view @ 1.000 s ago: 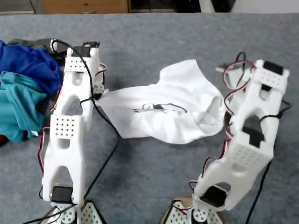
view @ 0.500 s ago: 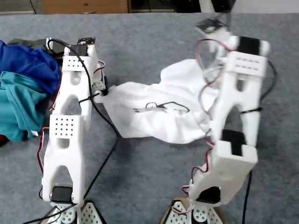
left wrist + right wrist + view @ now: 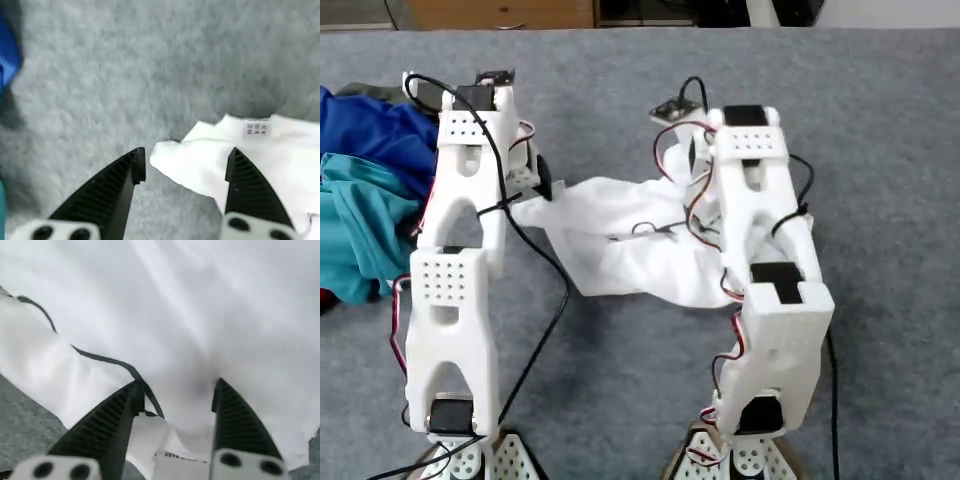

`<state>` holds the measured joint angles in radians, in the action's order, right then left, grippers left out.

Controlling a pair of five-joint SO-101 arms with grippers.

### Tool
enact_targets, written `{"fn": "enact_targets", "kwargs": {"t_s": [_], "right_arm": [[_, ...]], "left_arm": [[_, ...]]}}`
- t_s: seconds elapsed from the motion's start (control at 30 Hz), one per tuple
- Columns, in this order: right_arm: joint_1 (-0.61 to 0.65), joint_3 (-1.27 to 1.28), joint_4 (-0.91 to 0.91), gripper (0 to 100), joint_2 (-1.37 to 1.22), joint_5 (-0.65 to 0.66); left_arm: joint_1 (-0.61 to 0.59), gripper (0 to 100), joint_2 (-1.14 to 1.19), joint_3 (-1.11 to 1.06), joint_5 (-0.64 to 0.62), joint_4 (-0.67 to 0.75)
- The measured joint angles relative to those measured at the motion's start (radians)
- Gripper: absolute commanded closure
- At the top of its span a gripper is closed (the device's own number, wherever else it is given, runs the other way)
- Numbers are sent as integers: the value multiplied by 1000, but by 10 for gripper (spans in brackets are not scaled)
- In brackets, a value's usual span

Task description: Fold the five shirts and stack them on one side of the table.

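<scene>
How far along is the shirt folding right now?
Done: nothing looks folded yet. In hand: the white shirt lies crumpled between the arms, left gripper open at its corner, right gripper open over it. To do: the blue shirt and teal shirt, heaped unfolded.

High view: fixed, overhead, looks down on the grey table (image 3: 620, 380) from the arms' base side, with both arms seen full length and the far edge at the top. Left wrist view: close, faces down past the left gripper (image 3: 185, 157) at the table and the white shirt (image 3: 200, 160) edge. Right wrist view: closer, with the right gripper (image 3: 177, 387) just over the shirt cloth. All three views share the white shirt. High and left wrist views share the blue shirt (image 3: 7, 55).
</scene>
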<state>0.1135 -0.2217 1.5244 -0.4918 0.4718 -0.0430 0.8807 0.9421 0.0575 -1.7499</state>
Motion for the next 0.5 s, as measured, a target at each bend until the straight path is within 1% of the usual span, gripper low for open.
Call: {"fn": "enact_targets", "kwargs": {"t_s": [0.07, 0.17, 0.27, 0.37, 0.5], "right_arm": [[0, 44, -28, 994, 0, 0], [-3, 92, -35, 974, 0, 0], [-5, 130, -35, 974, 2, -2], [-18, 173, -35, 998, 25, -2], [-32, 278, -35, 995, 127, 48]], "left_arm": [[0, 733, -38, -48, 0, 0], [0, 733, -94, -97, 0, 0], [0, 733, -135, -133, 0, 0], [-5, 733, -172, -181, 8, 0], [-11, 733, -216, -269, 8, 0]]}}
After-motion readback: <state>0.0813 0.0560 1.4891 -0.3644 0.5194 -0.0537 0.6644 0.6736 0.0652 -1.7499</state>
